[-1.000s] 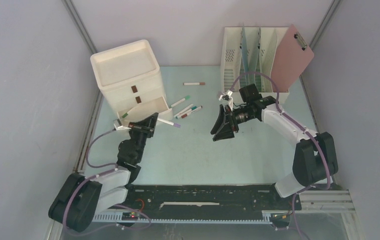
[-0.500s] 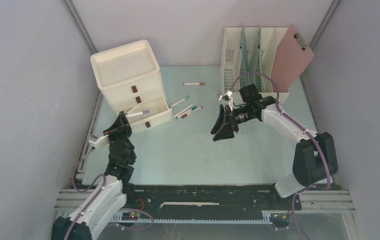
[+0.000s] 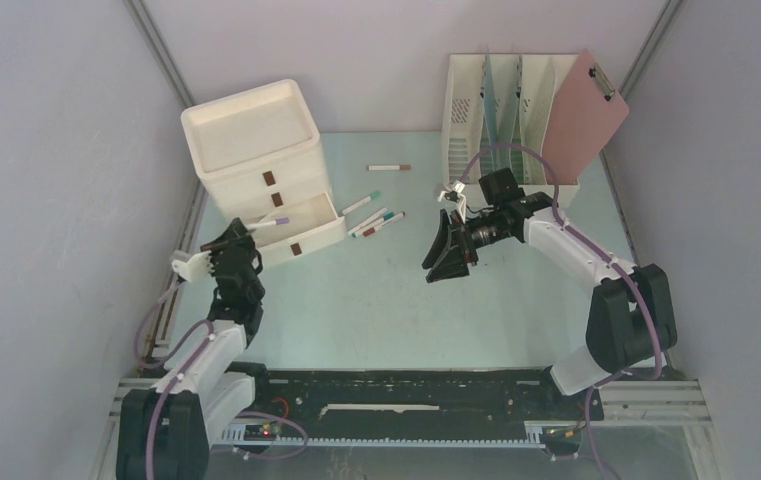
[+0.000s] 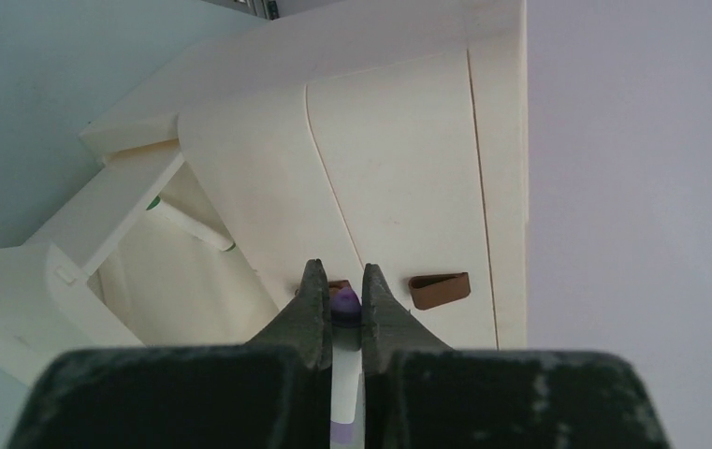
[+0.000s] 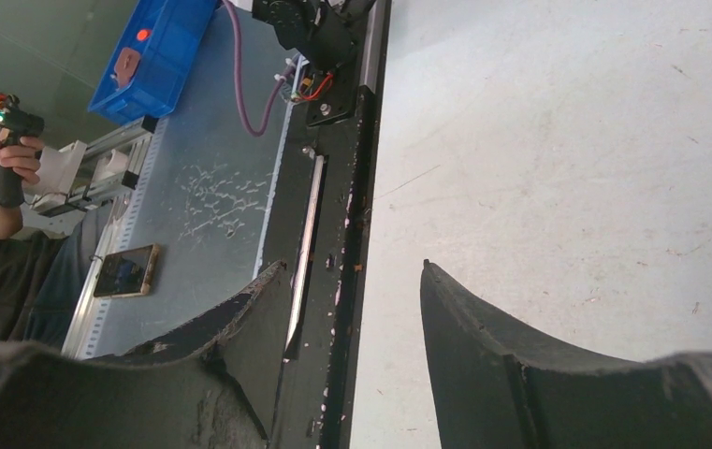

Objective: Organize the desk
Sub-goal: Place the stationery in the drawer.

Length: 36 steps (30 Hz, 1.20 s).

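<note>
My left claw (image 4: 341,285) pinches a purple-capped marker (image 4: 344,302), nearly closed; the open drawer (image 4: 123,210) sits leftward, so dropping here might miss.

Colour notes
Tabletop (image 3: 386,300) pale mint green; drawer unit (image 3: 246,130) cream with brown pulls (image 3: 269,179); clipboard (image 3: 584,115) dusty pink; marker (image 4: 344,301) white, purple cap.

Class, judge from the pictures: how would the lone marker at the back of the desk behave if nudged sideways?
The marker lies flat on the smooth desk, so it would probably roll. It looks slim and rigid, so likely light and easily flicked away.
</note>
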Each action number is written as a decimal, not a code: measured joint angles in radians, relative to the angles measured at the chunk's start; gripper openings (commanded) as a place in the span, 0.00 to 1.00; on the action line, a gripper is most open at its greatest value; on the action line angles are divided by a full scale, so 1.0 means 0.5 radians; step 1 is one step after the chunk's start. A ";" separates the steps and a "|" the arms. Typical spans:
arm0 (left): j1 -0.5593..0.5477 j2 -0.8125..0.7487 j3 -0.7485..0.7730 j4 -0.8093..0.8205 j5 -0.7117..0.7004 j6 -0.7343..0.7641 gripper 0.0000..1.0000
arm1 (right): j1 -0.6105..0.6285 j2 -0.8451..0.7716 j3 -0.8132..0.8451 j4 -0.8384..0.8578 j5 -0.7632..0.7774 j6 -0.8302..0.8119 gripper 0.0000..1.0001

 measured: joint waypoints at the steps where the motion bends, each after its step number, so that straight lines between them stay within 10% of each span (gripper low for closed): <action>1: 0.012 0.044 0.017 0.013 0.022 0.000 0.04 | 0.000 0.000 0.000 0.000 0.002 -0.002 0.61; 25: 0.122 0.378 0.173 0.128 0.275 0.109 0.99 | 0.000 0.000 0.000 -0.031 0.024 -0.043 0.61; 36: 0.125 -0.020 0.140 0.038 0.438 0.292 1.00 | -0.013 0.000 0.000 -0.035 0.037 -0.050 0.61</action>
